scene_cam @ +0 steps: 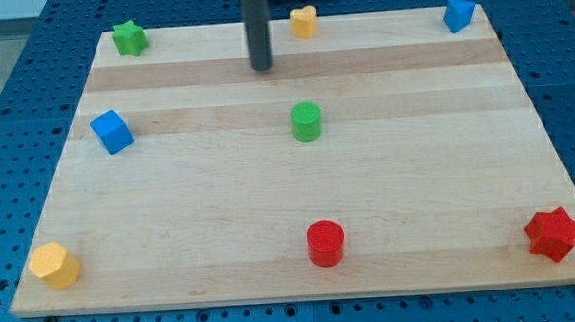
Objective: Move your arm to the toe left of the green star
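Observation:
The green star (129,37) lies near the top left corner of the wooden board (221,204). My tip (262,68) is the lower end of the dark rod coming down from the view's top. It stands well to the right of the green star and slightly lower in the view. It touches no block. The yellow heart-like block (304,21) is just up and right of the rod.
A blue cube (112,131) sits at the left. A green cylinder (306,122) is in the middle. A red cylinder (324,243), a yellow block (54,265) and a red star (554,233) line the bottom. A blue block (457,14) sits top right.

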Tool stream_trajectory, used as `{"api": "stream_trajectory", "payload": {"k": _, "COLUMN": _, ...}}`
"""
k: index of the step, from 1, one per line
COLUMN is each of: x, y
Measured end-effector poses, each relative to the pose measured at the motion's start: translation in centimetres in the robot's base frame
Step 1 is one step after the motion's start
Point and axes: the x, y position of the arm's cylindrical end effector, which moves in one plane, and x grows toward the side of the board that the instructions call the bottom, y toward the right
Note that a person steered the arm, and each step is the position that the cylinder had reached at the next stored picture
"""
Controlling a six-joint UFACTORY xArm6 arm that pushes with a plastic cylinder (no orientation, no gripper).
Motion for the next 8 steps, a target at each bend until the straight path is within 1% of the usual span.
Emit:
{"api": "stream_trajectory", "payload": {"k": 1, "x": -1.7, "y": -4.0}}
{"api": "stream_trajectory", "payload": {"k": 2, "x": -4.8, "y": -7.1}}
{"api": "stream_trajectory", "payload": {"k": 3, "x": -7.7, "y": -8.2}}
{"api": "stream_trajectory", "payload": {"k": 4, "x": -9.5, "y": -8.2}}
{"api": "stream_trajectory", "payload": {"k": 7, "x": -9.1, "y": -8.8}}
{"api": "stream_trajectory", "payload": {"k": 8, "x": -7.6, "y": -9.6}}
